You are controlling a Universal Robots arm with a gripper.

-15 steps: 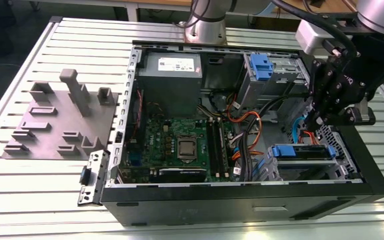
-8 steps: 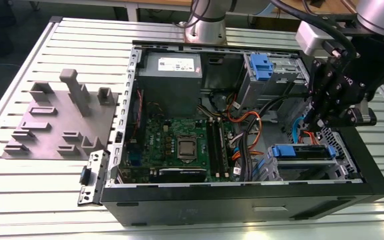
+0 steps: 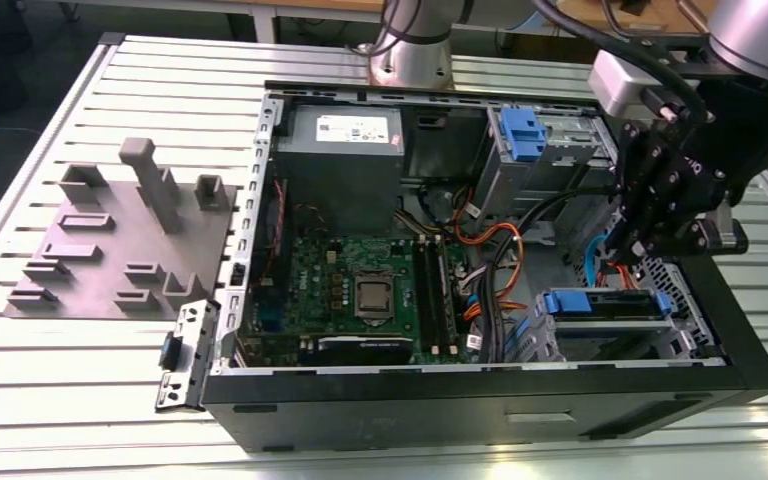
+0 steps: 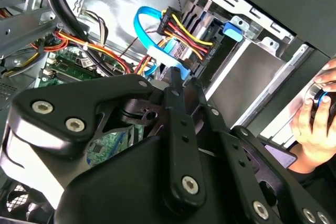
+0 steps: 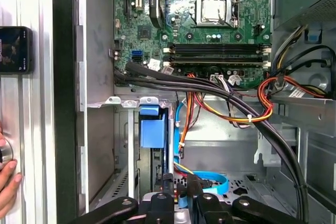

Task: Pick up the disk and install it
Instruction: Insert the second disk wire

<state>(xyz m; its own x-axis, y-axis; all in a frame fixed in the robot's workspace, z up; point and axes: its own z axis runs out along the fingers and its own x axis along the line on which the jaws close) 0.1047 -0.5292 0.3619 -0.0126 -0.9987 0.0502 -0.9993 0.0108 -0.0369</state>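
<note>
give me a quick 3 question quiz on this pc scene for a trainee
1. True or false: the case has its side panel on, hiding the motherboard.
2. What sits on the table at the exterior view's left of the case? A) a grey block B) a keyboard C) a monitor
3. Fill in: in the exterior view, the claw hangs over the case's ___ side.

Key: 1 false, the case is open and the motherboard shows. 2 A. 3 right.
</note>
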